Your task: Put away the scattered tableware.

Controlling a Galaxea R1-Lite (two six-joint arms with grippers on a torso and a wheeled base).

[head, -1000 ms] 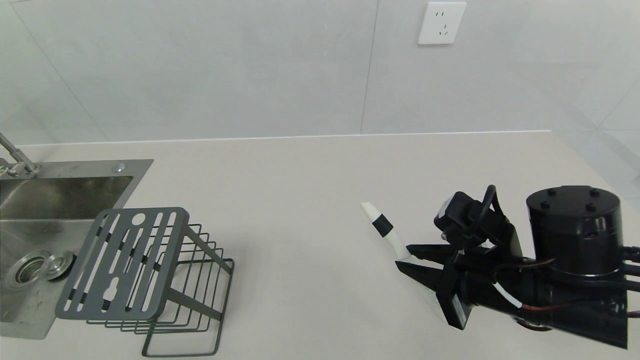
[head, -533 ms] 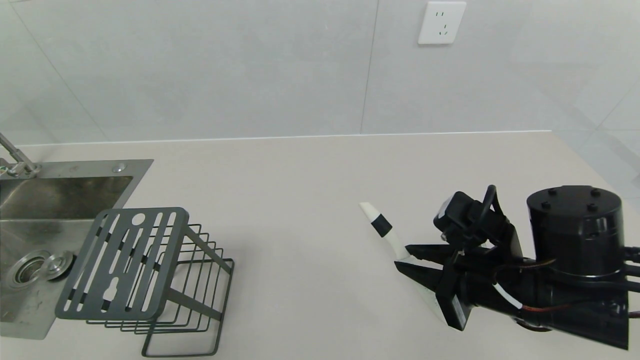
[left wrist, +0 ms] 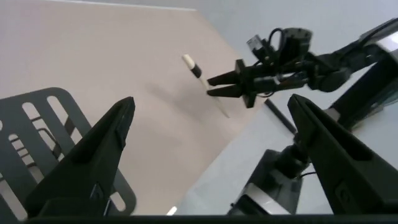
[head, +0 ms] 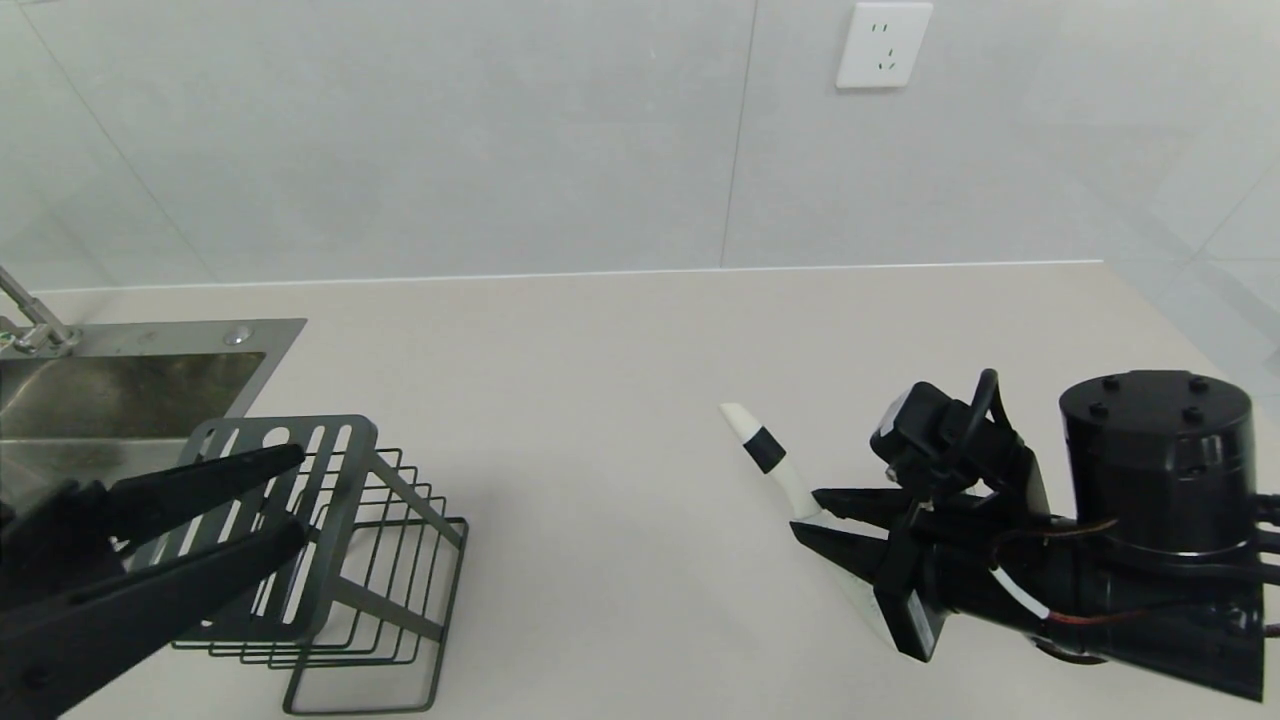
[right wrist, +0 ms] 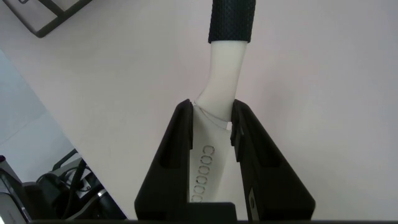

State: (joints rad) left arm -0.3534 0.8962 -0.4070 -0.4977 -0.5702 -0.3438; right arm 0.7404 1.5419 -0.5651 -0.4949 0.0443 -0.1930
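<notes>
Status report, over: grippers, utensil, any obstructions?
Right gripper shut on white utensil, handle sticking out. Left gripper open over dish rack. No obstruction seen between them.

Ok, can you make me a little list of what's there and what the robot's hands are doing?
right gripper: shut on the knife's blade
knife: white, black band on the handle
left gripper: open, in front of the rack
rack: dark metal, on the counter beside the sink
wall: one socket
</notes>
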